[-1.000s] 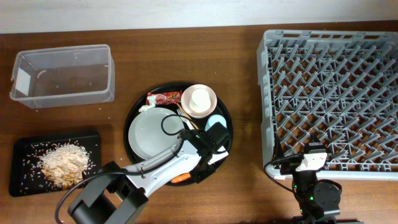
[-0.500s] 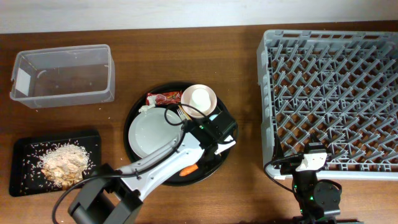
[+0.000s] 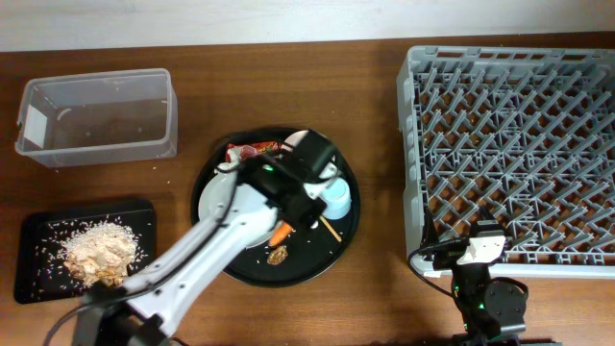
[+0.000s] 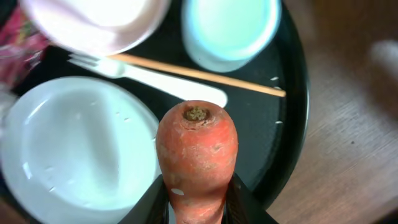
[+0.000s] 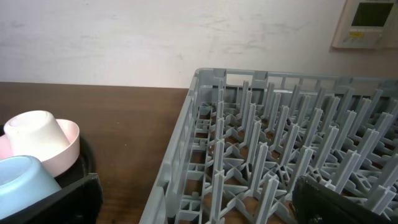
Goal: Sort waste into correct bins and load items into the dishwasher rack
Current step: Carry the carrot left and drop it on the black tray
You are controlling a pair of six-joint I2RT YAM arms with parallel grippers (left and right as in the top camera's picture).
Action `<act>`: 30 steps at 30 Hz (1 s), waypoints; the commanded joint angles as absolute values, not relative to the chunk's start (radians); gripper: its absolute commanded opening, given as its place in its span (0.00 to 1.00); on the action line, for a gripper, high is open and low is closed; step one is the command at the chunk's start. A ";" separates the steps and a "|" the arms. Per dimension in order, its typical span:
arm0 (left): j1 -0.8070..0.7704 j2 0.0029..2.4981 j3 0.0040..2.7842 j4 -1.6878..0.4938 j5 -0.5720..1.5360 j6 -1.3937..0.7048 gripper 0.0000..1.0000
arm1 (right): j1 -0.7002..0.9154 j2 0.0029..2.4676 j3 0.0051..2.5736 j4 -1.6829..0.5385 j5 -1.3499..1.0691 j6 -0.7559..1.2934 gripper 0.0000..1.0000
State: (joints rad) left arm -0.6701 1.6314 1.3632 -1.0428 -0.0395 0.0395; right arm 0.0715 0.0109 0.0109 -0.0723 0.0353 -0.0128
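The left claw (image 4: 198, 198) is closed on an orange carrot (image 4: 196, 149), stem end pointing away from the fingers. The carrot appears lifted off the round black tray (image 4: 293, 124), though the height is hard to judge. Beneath it lie a pale grey plate (image 4: 68, 149), a white fork (image 4: 163, 81) and a wooden chopstick (image 4: 205, 74), then a light blue cup (image 4: 230, 28) and a pinkish-white bowl (image 4: 99, 22). The right claw (image 5: 198, 202) hangs wide open and empty beside the grey rack (image 5: 261, 143) on the counter (image 5: 124, 124)
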 commanded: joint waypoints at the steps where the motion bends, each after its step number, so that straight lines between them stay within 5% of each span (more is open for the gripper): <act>1: -0.535 1.544 1.387 -1.068 -0.049 0.013 0.10 | 0.064 0.004 0.006 -0.080 0.034 -0.019 0.99; 24: 0.513 1.524 1.352 -1.093 -0.041 -0.457 0.11 | 0.064 0.004 0.006 -0.080 0.034 -0.019 0.99; 30: 0.646 1.526 1.259 -1.036 -0.041 -0.535 0.11 | 0.064 0.004 0.006 -0.080 0.034 -0.019 0.99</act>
